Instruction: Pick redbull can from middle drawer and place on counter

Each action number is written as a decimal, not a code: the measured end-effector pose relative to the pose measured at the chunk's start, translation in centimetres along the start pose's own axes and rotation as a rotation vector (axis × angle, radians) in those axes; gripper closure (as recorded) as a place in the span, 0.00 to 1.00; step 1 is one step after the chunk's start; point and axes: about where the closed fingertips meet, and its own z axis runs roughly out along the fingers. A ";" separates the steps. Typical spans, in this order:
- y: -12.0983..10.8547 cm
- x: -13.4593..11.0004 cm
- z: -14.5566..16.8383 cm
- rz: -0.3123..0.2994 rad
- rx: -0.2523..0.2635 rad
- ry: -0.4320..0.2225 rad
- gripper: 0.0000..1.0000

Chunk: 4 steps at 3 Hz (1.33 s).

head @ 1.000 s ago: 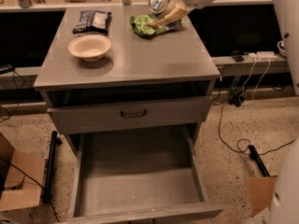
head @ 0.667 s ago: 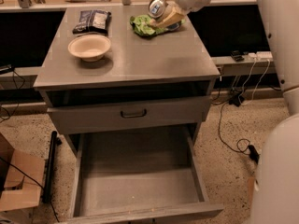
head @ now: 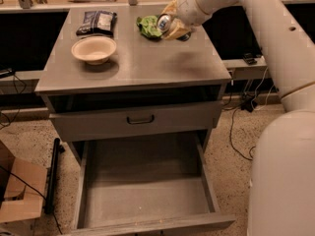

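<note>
My gripper [head: 170, 24] is over the back right of the counter [head: 142, 65] and is shut on the redbull can [head: 164, 22], held tilted with its silver top facing the camera. The can hangs just above the counter top, right of a green bag. The middle drawer [head: 142, 186] is pulled out below, and its bare grey floor holds nothing. My white arm comes in from the upper right.
A tan bowl [head: 94, 49] and a dark snack bag [head: 97, 22] sit at the counter's back left, and a green chip bag [head: 147, 25] lies beside the can. The upper drawer front with its handle [head: 140, 119] is nearly closed. A cardboard box [head: 17, 193] stands on the floor at left, cables at right.
The arm has swung in closer to the camera and the can has moved slightly left and lower over the counter. The drawer and counter items have not moved.
</note>
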 end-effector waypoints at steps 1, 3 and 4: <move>0.5 1.8 2.5 0.008 0.015 0.030 1.00; 2.5 3.4 7.9 0.040 -0.011 0.023 0.64; 2.7 2.5 10.2 0.057 -0.008 -0.020 0.40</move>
